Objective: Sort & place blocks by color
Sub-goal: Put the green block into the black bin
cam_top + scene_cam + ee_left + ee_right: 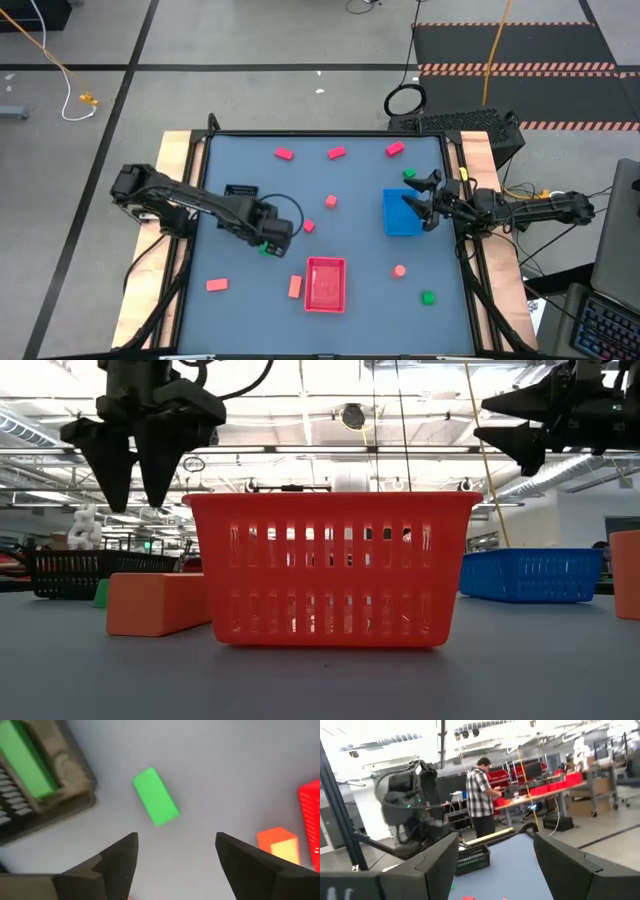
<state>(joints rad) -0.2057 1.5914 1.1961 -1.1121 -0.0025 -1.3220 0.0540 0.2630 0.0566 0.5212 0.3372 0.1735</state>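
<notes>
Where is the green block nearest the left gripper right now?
In the high view, the green block lies on the table's left half, beneath the open left gripper, between black tray and red tray.

Overhead, tabletop-level and two wrist views, all but the right wrist one sharing the red tray (326, 284).

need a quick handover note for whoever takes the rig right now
Left gripper: open, empty, above a loose green block near the black tray, which already holds one green block.
Right gripper: open, empty, over the blue tray.
Red tray: contents unclear.
Left to sort: pink blocks along the far edge, orange blocks by the red tray, green blocks at far right and near right.
</notes>
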